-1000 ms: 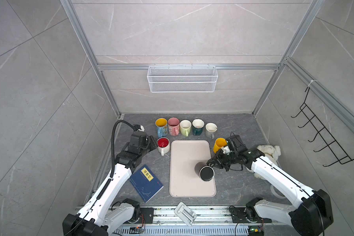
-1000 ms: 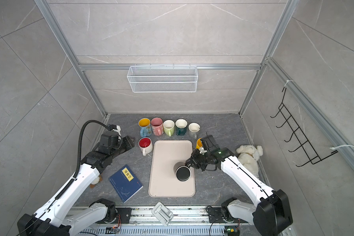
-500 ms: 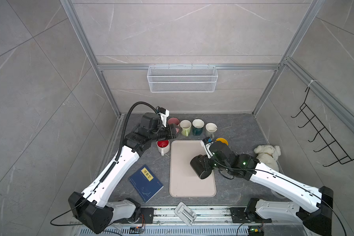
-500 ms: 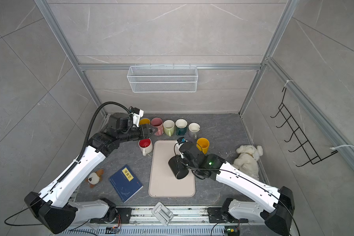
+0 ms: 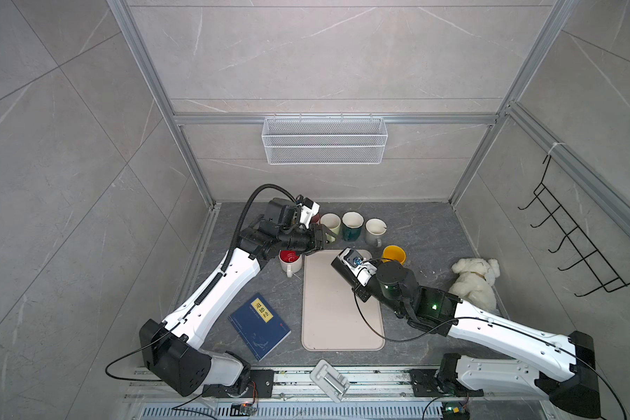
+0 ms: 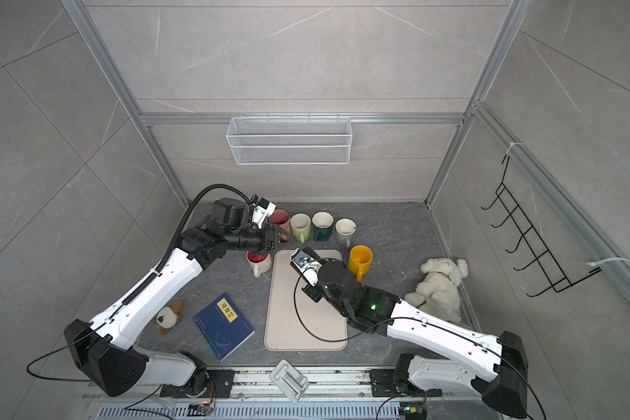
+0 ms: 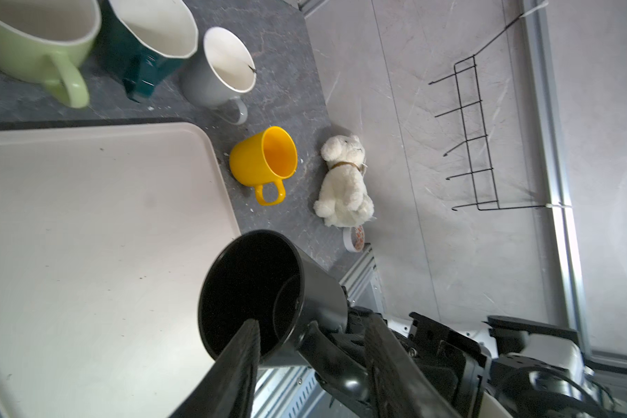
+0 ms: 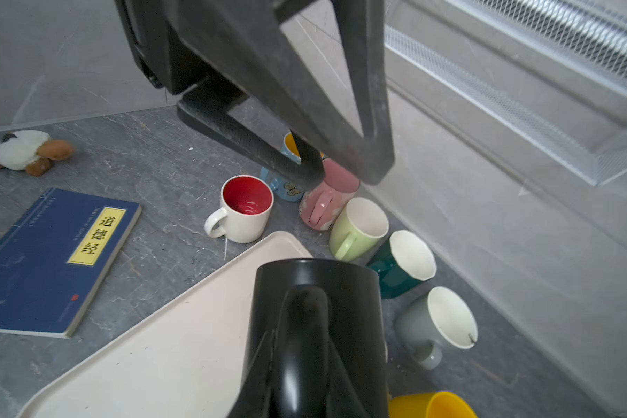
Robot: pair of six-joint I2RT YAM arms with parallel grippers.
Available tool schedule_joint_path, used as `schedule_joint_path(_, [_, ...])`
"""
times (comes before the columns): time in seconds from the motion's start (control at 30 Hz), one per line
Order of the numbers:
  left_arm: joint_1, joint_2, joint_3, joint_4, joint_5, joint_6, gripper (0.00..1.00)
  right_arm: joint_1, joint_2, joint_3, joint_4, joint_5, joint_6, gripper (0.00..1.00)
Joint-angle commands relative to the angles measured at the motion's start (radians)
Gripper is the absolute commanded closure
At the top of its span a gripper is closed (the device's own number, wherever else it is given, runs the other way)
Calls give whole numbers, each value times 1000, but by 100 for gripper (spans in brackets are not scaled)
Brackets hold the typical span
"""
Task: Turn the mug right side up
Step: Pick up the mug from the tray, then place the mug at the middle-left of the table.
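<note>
The black mug [image 8: 315,289] hangs tipped on its side above the beige tray [image 5: 328,320], near the tray's far end. My right gripper [image 8: 303,338] is shut on its handle. Seen from the left wrist, the mug [image 7: 254,286] turns its dark mouth toward that camera. In both top views my right wrist covers most of it. My left gripper [image 5: 321,236] stands open over the tray's far left corner, a short way from the mug and not touching it. One of its fingers [image 7: 239,362] lies across the mug's mouth in the left wrist view.
A row of upright mugs lines the back: light green [image 5: 330,222], teal [image 5: 351,223], grey [image 5: 374,229]. A red-lined white mug [image 5: 290,259] stands left of the tray and a yellow mug [image 5: 393,253] right of it. A blue book [image 5: 259,325] and a white plush dog [image 5: 475,278] lie nearby.
My right arm has lifted the black mug off the tray and tipped it sideways. My left arm has swung in from the left to the tray's far left corner.
</note>
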Motion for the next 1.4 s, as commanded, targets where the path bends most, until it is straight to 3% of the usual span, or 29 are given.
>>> schedule_joint_path(0.0, [-11, 5, 32, 68, 112, -69, 49, 20, -29, -5, 208, 86, -166, 100])
schedule_joint_path(0.63, [-57, 18, 1, 72, 167, -114, 49, 48, 26, -26, 392, 186, -361, 100])
schedule_joint_path(0.93, [-52, -37, 55, -14, -49, -80, 50, 53, 44, -66, 477, 258, -457, 100])
schedule_joint_path(1.37, [-39, 51, 189, -161, -66, -5, 50, 63, 215, -174, 1016, 337, -911, 100])
